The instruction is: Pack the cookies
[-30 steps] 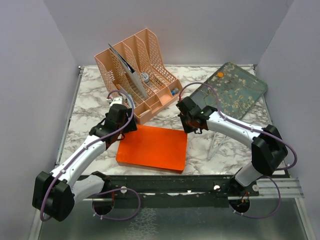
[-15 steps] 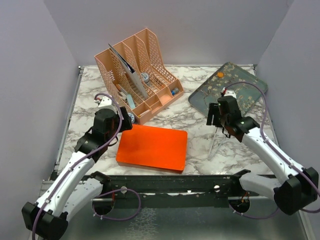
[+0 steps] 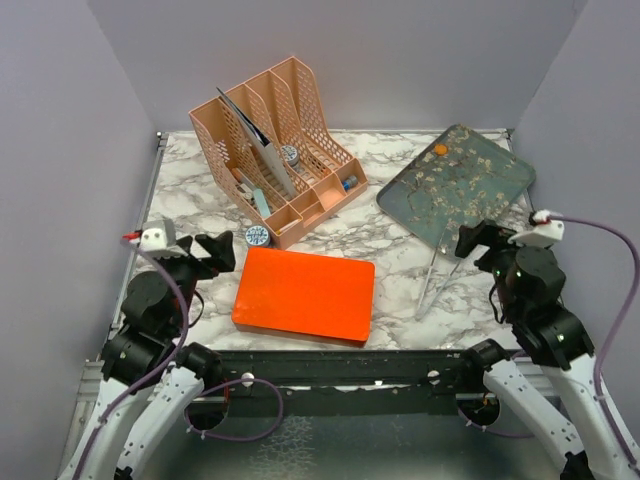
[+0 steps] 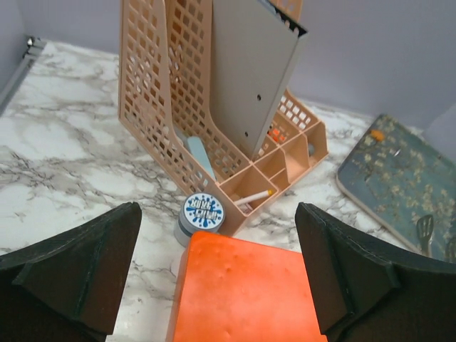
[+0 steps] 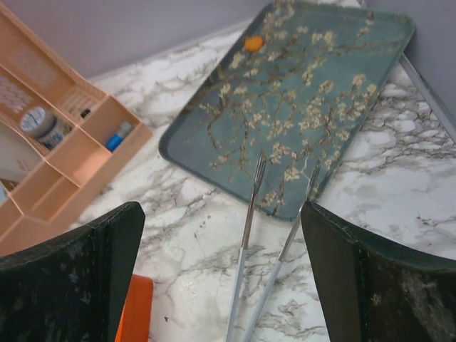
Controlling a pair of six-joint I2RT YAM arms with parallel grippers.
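On the tray [image 3: 480, 180] lies an orange cookie [image 3: 440, 149].

The left arm [image 3: 150, 300] and right arm [image 3: 540, 330] share one build: glossy white shell links between chunky black joint housings. A thin purple cable [image 3: 183, 300] loops loosely along the left arm, and a second purple lead [image 3: 625, 270] arcs off the right. The left wrist's small white block [image 3: 155, 238] has a red tip at its 9 o'clock. The left claw [image 4: 217, 221] has broad matte-black wedge fingers. The right claw [image 5: 221, 214] matches it but is scuffed with pale specks.
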